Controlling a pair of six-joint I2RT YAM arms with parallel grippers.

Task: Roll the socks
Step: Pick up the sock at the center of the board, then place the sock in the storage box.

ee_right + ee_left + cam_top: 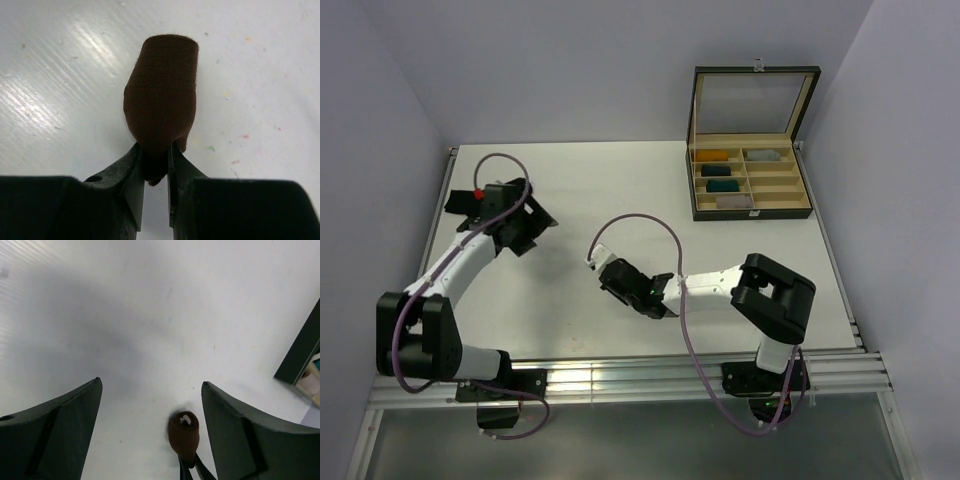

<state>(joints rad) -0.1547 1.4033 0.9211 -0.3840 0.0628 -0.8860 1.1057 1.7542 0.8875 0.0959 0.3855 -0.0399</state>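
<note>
The socks (161, 100) form a tight dark brown roll with a pale spot at its far end (183, 432). My right gripper (156, 147) is shut on the near end of the roll and holds it just above the white table, left of centre (604, 270). My left gripper (528, 226) stands open at the far left, with nothing between its fingers (150, 385). In the left wrist view the roll lies some way beyond the open jaws, apart from them.
An open dark box (752, 213) stands at the back right, its lid upright. Its compartments hold a mustard bundle (714, 155), a grey bundle (765, 155) and a teal bundle (722, 185). The box's corner (300, 352) shows in the left wrist view.
</note>
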